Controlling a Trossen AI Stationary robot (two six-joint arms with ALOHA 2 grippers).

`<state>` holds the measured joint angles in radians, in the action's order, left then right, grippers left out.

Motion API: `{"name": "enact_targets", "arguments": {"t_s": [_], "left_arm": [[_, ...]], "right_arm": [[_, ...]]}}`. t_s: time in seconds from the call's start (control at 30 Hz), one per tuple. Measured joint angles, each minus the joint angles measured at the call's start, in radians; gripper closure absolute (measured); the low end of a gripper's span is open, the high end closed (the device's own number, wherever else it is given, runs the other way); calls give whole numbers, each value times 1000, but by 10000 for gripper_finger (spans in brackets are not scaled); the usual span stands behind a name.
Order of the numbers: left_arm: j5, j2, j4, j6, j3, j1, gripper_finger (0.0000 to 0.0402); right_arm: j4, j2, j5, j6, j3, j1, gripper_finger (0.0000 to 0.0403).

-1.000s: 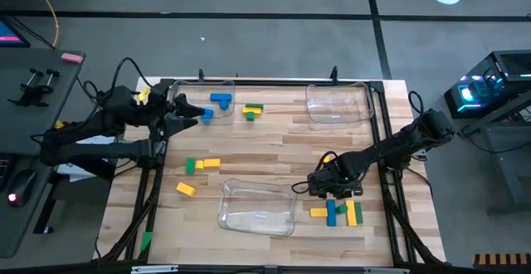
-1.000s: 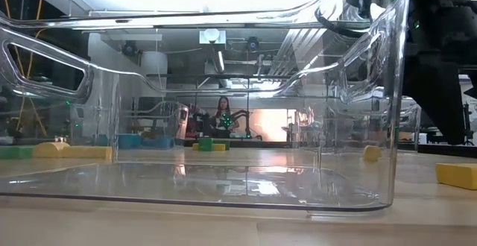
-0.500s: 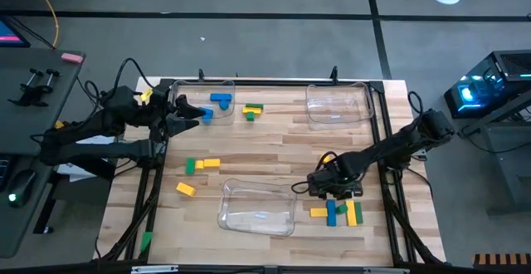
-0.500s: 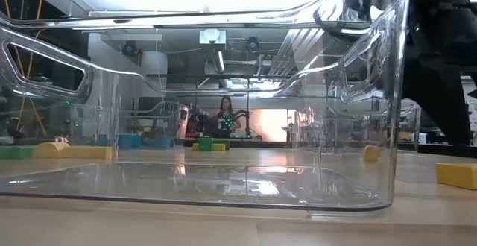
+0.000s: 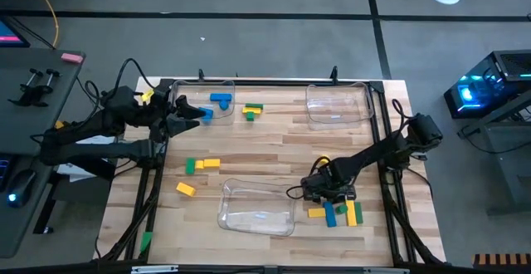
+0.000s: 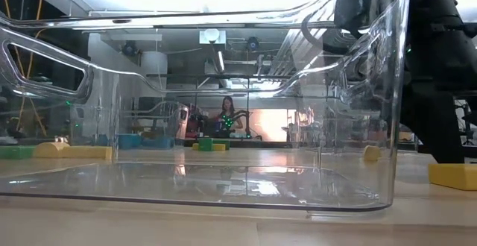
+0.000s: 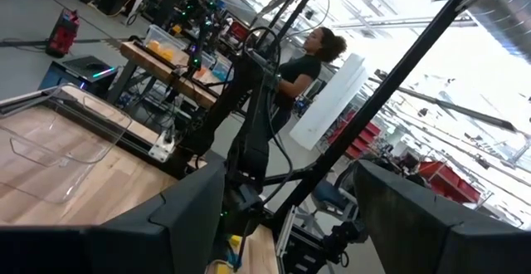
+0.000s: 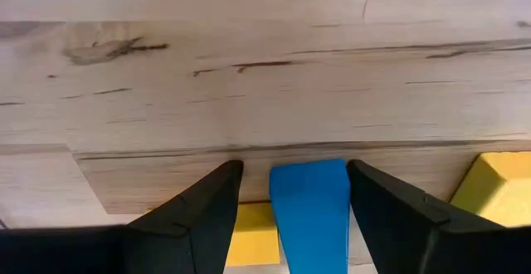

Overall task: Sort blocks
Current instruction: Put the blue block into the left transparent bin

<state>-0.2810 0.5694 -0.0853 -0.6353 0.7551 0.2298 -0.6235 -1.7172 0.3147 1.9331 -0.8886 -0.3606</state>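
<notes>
Low over the near right of the wooden counter: right gripper, fingers spread, straddling the blue bar-shaped block without visibly clamping it. Half a second ago this gripper stood slightly farther from the cluster; it has since dropped onto it, so a pick appears imminent, judged as the approach stage of one sorting cycle.

Beside the blue bar: yellow blocks on either side, one touching or nearly so; green block in the same cluster, partly hidden under the arm.

Just left of the cluster: clear plastic rectangular tray, holding nothing visible. Second clear tray at the far right, likewise.

Mid-left counter: green cube and yellow bar pair; lone yellow block.

Far left: blue L-shaped block; yellow-green pair; left gripper, fingers apart, waiting near a small blue block.

Sorting largely undone; most blocks lie loose.
</notes>
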Motion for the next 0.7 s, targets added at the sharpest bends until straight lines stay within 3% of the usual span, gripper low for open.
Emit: {"name": "enact_targets", "arguments": {"t_s": [0.23,0.53,0.7], "left_arm": [[0,0,0,1,0,0,148],[6,0,0,1,0,0,148],[13,0,0,7,0,0,148]], "right_arm": [[-24,-2,-1,-27,0,-7,186],[-51,-3,5,-57,1,-8,265],[-54,-3,6,-107,-1,-8,275]]}}
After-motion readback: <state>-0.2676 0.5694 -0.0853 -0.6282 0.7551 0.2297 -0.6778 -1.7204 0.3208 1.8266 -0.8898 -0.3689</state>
